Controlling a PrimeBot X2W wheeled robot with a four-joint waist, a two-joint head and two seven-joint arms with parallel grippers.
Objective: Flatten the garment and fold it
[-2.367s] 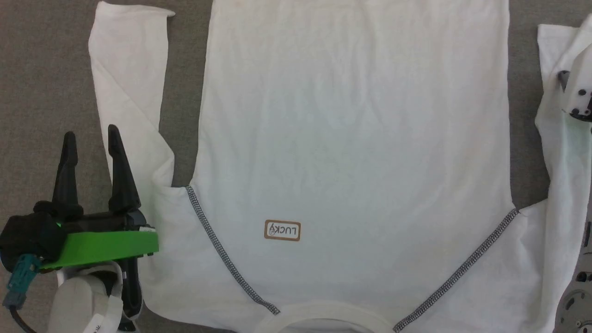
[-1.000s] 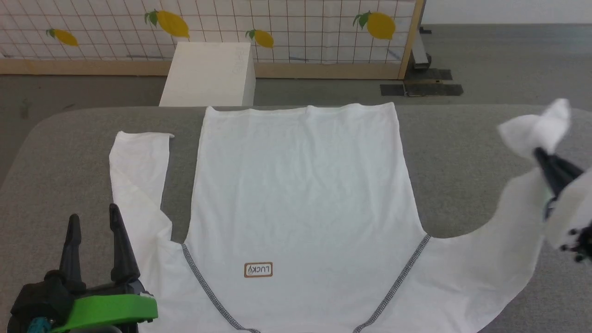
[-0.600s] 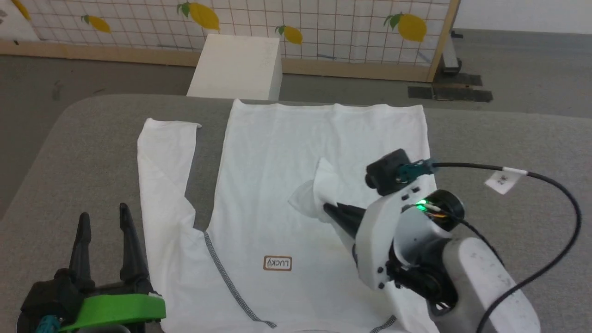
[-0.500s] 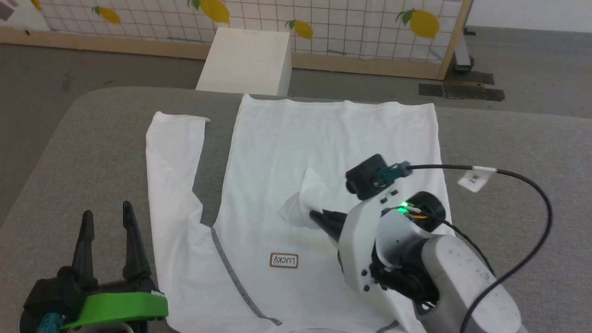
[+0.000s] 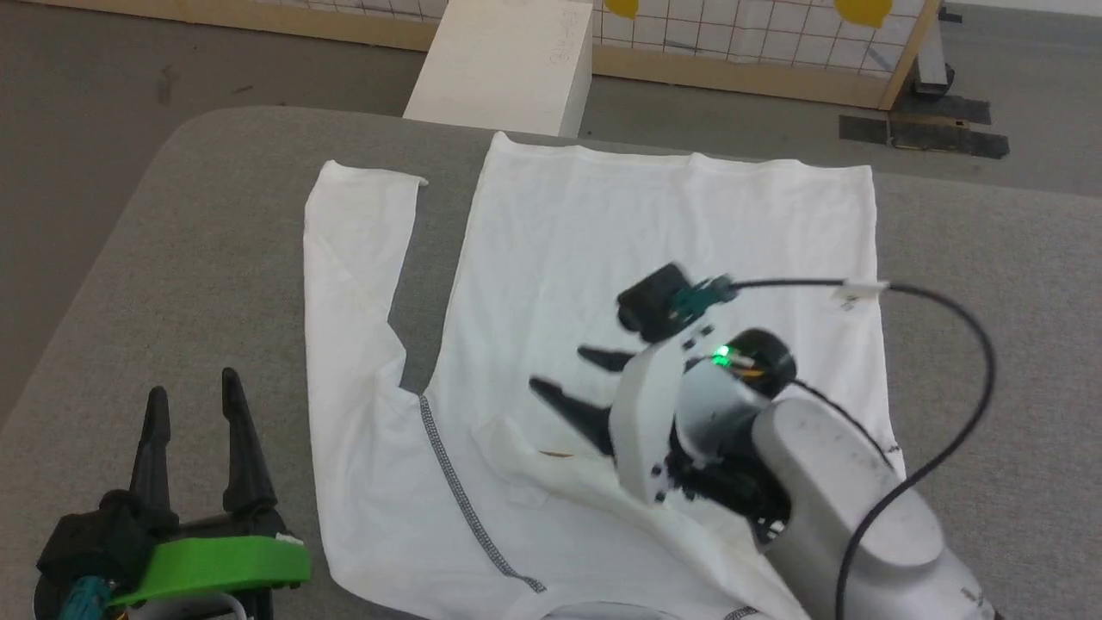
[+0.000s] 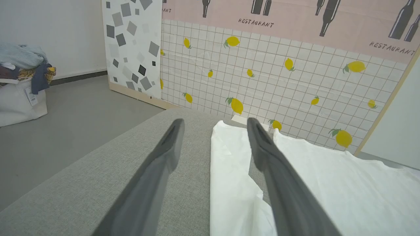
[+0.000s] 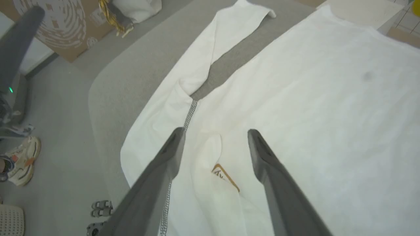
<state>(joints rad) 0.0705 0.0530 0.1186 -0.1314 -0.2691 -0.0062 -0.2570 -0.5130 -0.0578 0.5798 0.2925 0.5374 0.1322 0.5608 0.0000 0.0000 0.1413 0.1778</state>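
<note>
The white garment (image 5: 654,224) lies spread on the grey table (image 5: 172,284), neckline toward me. Its right sleeve (image 5: 585,482) is folded across the chest, the cuff end resting by the left zigzag seam (image 5: 456,482). That sleeve covers most of the LUCKY patch (image 7: 226,177). My right gripper (image 5: 560,370) moves open well above the folded sleeve, holding nothing; in its wrist view the gripper (image 7: 215,131) frames the cuff and patch. My left gripper (image 5: 193,387) stands open over bare table, left of the flat left sleeve (image 5: 353,258), with the same sleeve (image 6: 229,170) between its fingers' lines.
A rigid white box (image 5: 508,60) stands on the floor past the table's far edge, before a lemon-tiled partition (image 6: 262,82). A bag of clothes (image 6: 19,82) sits on the floor at left. A person's shoe (image 7: 19,160) is beside the table.
My right gripper carried the right sleeve from the table's right side across the body, then opened and let it drop over the chest and patch. The head camera shifted; the left gripper rose and moved sideways.
</note>
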